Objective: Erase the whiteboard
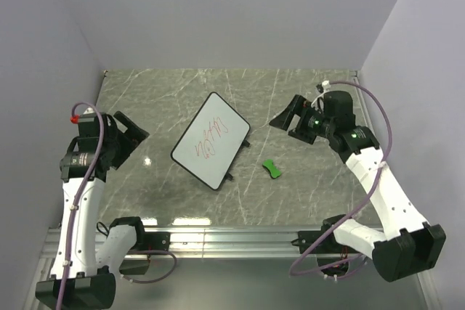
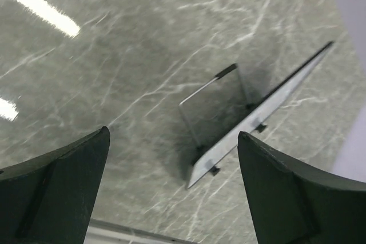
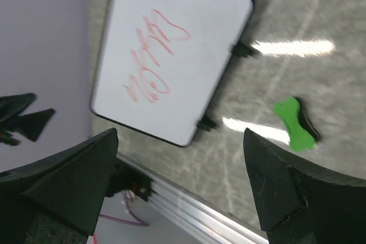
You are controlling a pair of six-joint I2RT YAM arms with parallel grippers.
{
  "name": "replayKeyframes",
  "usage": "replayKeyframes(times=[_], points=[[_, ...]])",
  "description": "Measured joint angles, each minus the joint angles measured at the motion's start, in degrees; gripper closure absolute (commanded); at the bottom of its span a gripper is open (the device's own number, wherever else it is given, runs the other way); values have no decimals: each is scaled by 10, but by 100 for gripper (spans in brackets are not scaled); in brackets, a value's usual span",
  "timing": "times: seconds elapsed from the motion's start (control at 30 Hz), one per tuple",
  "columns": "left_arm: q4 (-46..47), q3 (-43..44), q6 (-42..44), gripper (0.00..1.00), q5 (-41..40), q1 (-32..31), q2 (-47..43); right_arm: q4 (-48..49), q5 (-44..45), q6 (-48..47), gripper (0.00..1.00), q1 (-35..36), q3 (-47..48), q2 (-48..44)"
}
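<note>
Red marker scribbles cross the middle of the whiteboard (image 1: 211, 141); they run along its length in loops and zigzags and do not read as any letters or words. No brand or label on the board or the arms can be made out

The whiteboard sits near the middle of the grey-green marbled surface (image 1: 160, 92), between the two arms and touched by neither. From the top camera its long axis runs diagonally, from near-left to far-right, with one short end towards the far wall and the other towards the near edge. Its two small black feet stick out from the long side that faces right. The right wrist camera shows its white face (image 3: 171, 55) with the scribbles and black frame, while the left wrist camera sees it nearly edge-on as a thin pale strip (image 2: 234, 140), the feet showing along that edge

A small green eraser (image 1: 272, 168) lies flat on the surface just right of the board's near end, apart from it; in the right wrist view it (image 3: 294, 124) is a bow-tie shape with a dark underside

The left pincer (image 1: 131, 139) hangs at the left side, well apart from the board, its fingers wide apart around nothing (image 2: 172, 135). The right pincer (image 1: 289, 117) hangs at the far right, aimed towards the board, also spread wide and holding nothing (image 3: 180, 132)
</note>
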Motion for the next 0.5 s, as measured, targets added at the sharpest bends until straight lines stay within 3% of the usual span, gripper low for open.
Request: replayKeyframes(times=[0.27, 0.5], points=[[-14, -57, 10, 6, -42, -20, -32, -88, 54, -80, 5, 31, -17, 61], [-17, -96, 12, 7, -44, -23, -68, -108, 126, -156, 11, 70, -31, 215]])
